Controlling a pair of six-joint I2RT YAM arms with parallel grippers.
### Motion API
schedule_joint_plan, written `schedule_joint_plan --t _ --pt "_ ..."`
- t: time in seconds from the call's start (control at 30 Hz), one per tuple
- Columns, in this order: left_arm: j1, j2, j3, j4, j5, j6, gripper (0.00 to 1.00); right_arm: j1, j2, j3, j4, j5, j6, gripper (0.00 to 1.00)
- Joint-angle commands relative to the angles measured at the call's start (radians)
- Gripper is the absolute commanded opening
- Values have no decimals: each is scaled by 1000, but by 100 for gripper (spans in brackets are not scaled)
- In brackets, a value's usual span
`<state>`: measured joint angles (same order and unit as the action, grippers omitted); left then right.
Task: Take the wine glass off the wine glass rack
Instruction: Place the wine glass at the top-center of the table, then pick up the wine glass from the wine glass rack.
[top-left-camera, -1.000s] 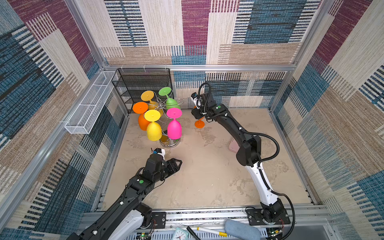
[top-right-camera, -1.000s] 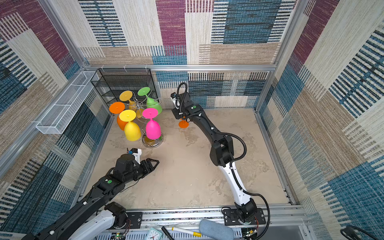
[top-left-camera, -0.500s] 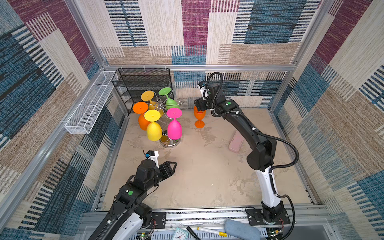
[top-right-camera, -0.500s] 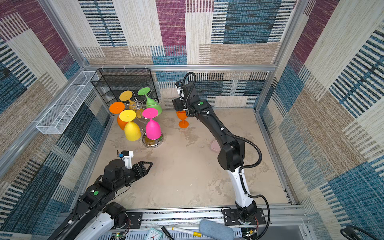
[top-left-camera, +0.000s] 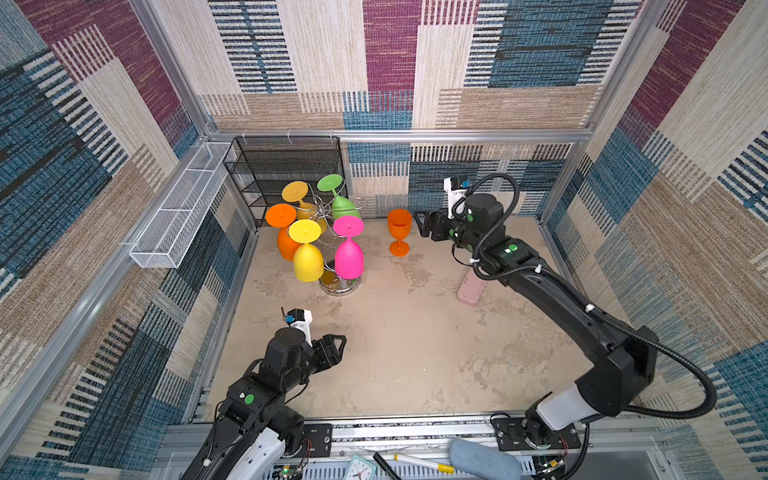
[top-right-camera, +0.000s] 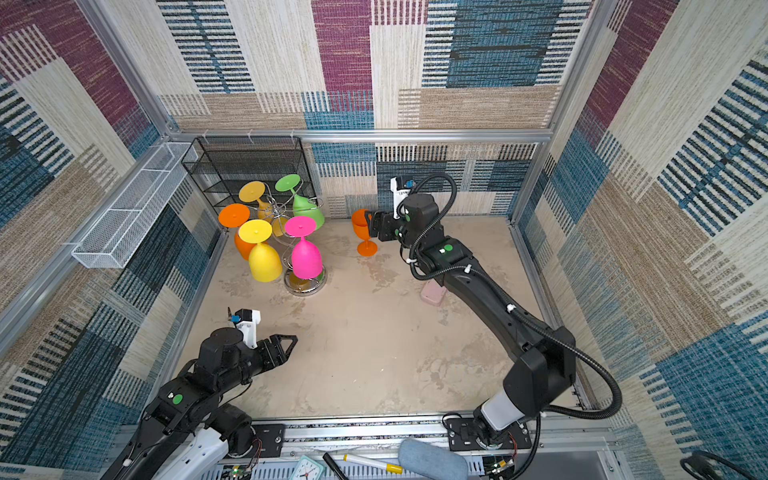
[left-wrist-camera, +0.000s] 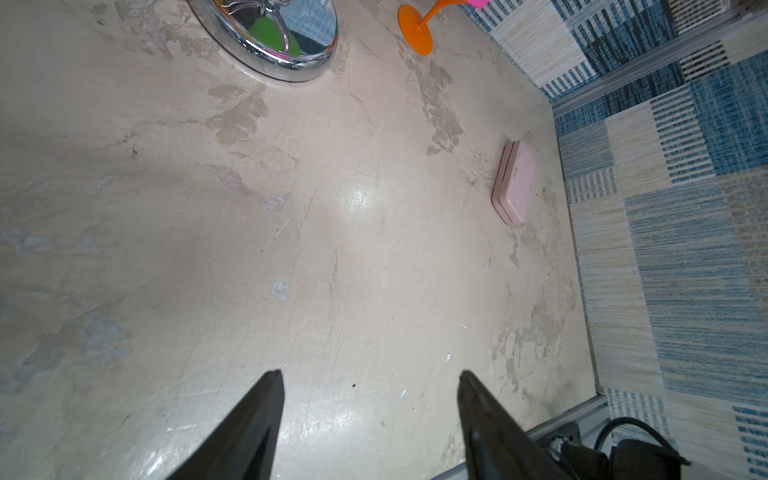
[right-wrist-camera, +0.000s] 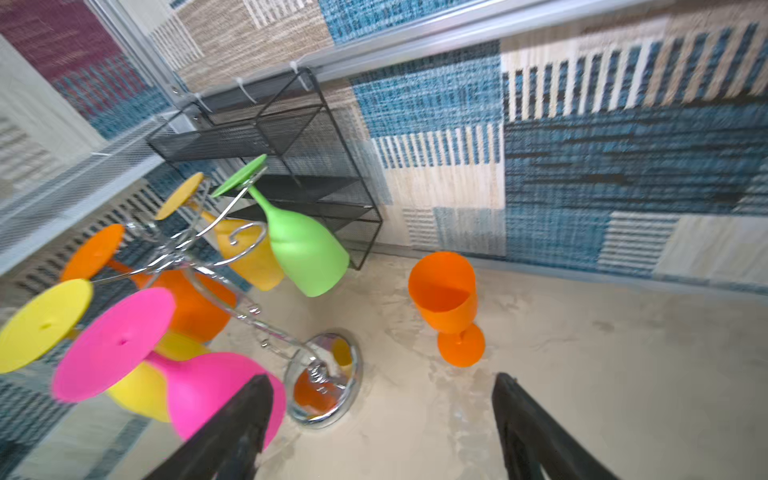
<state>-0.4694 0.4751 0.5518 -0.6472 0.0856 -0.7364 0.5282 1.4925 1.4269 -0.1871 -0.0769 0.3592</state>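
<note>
Because the orange wine glass stands upright on its own foot on the table, at about two o'clock from the wine glass rack, it needs no holding. My right gripper is held higher than the glass and some way short of it, jaws wide and empty. My left gripper hangs open with nothing in it at the rack's six o'clock.

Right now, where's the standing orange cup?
In a top view, the upright orange wine glass stands near the back wall, between the wine glass rack and the right gripper.
</note>
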Motion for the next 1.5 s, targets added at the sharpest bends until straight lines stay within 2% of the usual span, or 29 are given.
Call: schedule_joint_plan --t 0.0,0.13,0.33,0.57,0.7,0.8,1.03,1.47 --pt "0 44 39 21 10 113 68 5 -63 -106 192 -159 235 83" --pt "1 72 91 25 8 167 67 33 -101 -172 282 -208 364 82" --pt "-1 73 166 -3 15 251 67 91 -90 -180 369 -200 514 79" --pt "-3 95 271 -86 35 394 69 132 4 -109 428 -236 619 73" --pt "-3 81 262 -85 29 457 69 147 46 -84 451 -232 654 70" --pt "-4 54 242 -72 13 468 69 153 77 -60 453 -236 671 67" --pt "-2 23 224 -39 66 469 69 165 143 -31 470 -252 715 58" --pt "-1 -7 202 -2 126 482 69 194 222 3 517 -244 766 48"
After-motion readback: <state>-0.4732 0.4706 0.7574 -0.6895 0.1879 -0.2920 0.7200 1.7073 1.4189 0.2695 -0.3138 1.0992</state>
